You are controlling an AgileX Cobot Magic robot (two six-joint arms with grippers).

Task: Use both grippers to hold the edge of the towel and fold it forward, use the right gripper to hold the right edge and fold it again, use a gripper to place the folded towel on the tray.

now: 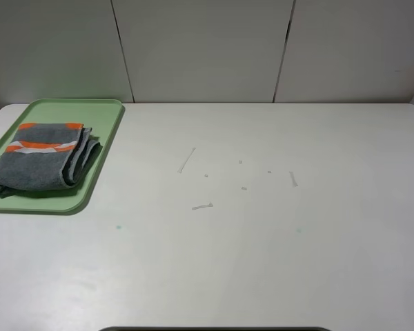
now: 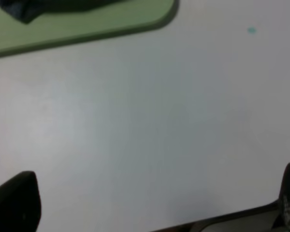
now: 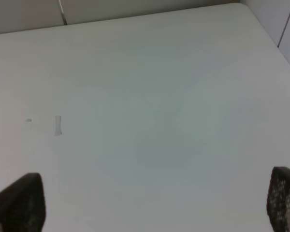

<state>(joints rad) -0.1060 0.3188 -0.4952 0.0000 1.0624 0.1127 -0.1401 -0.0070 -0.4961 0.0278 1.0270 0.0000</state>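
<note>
Towel lies folded on the tray; both claws gape wide, empty, only fingertips visible.

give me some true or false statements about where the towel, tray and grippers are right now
1. The folded towel lies on the green tray. True.
2. The tray sits at the right end of the table. False: in the high view it is at the far left.
3. The left gripper is shut on the towel. False: its fingers are wide apart over bare table, holding nothing.
4. The right gripper is open and empty. True.
5. The towel is plain grey. False: it is grey with orange and white stripes.
</note>
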